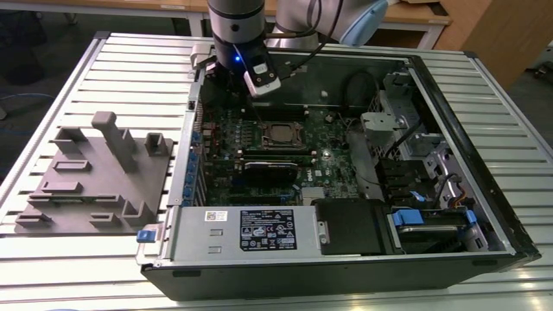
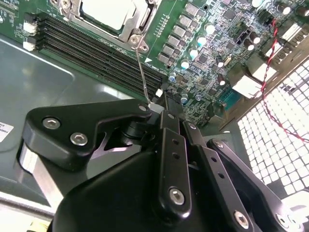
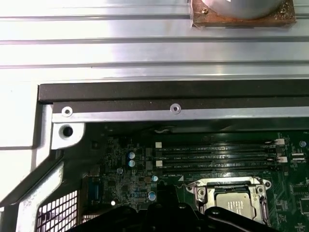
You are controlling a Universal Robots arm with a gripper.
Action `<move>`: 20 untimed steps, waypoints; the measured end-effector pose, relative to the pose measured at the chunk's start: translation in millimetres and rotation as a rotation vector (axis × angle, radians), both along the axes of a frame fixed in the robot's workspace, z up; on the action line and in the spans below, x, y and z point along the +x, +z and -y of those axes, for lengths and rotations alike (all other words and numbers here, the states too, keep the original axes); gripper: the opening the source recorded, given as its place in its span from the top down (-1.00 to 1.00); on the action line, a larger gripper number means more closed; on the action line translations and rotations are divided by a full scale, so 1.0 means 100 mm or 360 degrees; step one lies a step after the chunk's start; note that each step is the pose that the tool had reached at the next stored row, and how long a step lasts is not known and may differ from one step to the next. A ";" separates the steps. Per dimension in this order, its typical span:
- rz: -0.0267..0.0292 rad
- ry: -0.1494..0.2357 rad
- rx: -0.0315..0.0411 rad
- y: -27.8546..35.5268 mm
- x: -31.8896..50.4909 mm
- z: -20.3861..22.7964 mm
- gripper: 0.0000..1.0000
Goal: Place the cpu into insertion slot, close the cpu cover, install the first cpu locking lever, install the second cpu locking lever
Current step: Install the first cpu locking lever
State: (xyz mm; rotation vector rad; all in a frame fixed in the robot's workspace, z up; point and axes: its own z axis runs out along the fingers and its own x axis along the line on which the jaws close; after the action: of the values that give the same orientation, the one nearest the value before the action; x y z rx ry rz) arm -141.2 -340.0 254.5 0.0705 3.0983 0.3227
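Note:
The cpu [image 2: 107, 10] lies flat in the insertion slot [image 1: 278, 134] on the green motherboard, its silvery top showing. Around it the cpu cover [image 2: 136, 26] is down, a metal frame with a square window. From the socket's corner a thin wire locking lever [image 2: 143, 72] stands up at an angle. Its free end sits beside the black fingertips of my gripper [image 2: 158, 107], which is shut on nothing. In the exterior view the gripper [image 1: 255, 97] hangs inside the open case, just behind the socket. The first wrist view shows the cpu [image 3: 235, 203] beside the gripper's dark body [image 3: 166, 210].
Long black memory slots [image 2: 96, 53] run beside the socket. A black card [image 1: 272, 172] and a labelled power supply [image 1: 250, 230] lie nearer the front. Drive bays and cables [image 1: 423, 168] are at the exterior view's right. A grey fixture [image 1: 95, 175] stands on the slatted table at its left.

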 end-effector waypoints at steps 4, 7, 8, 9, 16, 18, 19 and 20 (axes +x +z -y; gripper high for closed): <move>-0.00008 0.0000 0.0000 -0.009 0.000 0.000 0.80; -0.00003 0.0000 0.0003 -0.011 0.004 0.000 0.80; -0.00002 0.0000 0.0003 -0.011 0.009 0.000 0.80; -0.00002 0.0000 0.0003 -0.011 0.016 0.000 0.80; -0.00003 0.0000 0.0003 -0.011 0.099 0.000 0.80; -0.00003 0.0000 0.0003 -0.011 0.128 0.000 0.80; -0.00003 0.0000 0.0003 -0.011 0.143 0.000 0.80; -0.00003 0.0000 0.0003 -0.011 0.159 0.000 0.80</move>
State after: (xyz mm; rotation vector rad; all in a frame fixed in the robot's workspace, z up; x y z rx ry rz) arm -125.3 -340.0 253.4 0.0705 3.0983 0.3253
